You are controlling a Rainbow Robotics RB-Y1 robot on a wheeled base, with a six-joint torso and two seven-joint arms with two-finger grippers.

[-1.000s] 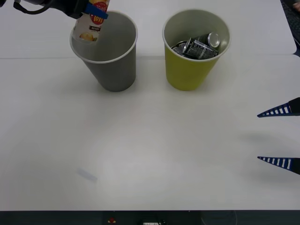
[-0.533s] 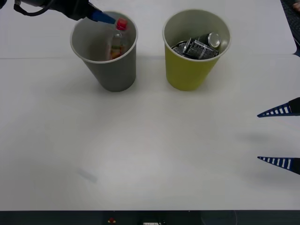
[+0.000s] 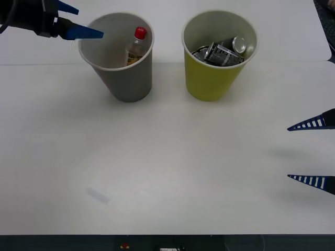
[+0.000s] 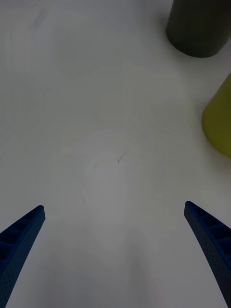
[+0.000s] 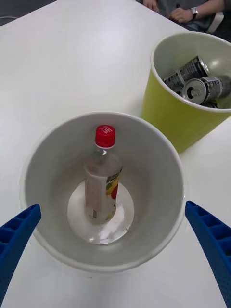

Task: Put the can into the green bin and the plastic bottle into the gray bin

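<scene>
- Your left gripper (image 3: 73,23) hovers beside the gray bin's (image 3: 128,78) rim at the desk's (image 3: 167,167) far left, fingers released and empty
- The plastic bottle (image 5: 102,180) stands inside the gray bin, red cap up, leaning on the wall; cans (image 3: 222,50) lie in the green bin (image 3: 212,78) just beside it
- Your right gripper (image 3: 314,152) waits at the desk's right edge, fingers spread
</scene>
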